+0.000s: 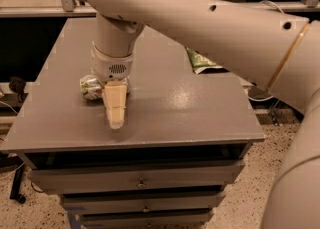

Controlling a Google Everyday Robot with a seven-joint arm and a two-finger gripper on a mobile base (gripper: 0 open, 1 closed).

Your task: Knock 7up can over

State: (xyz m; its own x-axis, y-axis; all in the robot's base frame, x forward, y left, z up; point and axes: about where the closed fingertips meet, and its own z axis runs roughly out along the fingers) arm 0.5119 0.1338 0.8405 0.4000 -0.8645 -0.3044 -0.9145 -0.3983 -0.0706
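Aluminium glints at the left of the grey table (190,108), where the 7up can (90,87) lies on its side, well in from the left edge and about midway between the front and back edges. Its green and white body runs crosswise, and its middle is hidden behind the robot's gripper. In front of the can, the gripper (115,110) reaches down to the tabletop, its cream-coloured tip slanting toward the table's front edge. It sits right against the can, though whether they touch cannot be told. How far the gripper is open cannot be told from this angle either, and nothing shows it having hold of the can. Below the tabletop, a stack of grey drawers (140,178) faces the camera. Farther right, near the table's back right corner, a flat green chip bag (202,62) lies partly under the arm (225,23), whose thick cream links sweep from the upper middle to the right edge.
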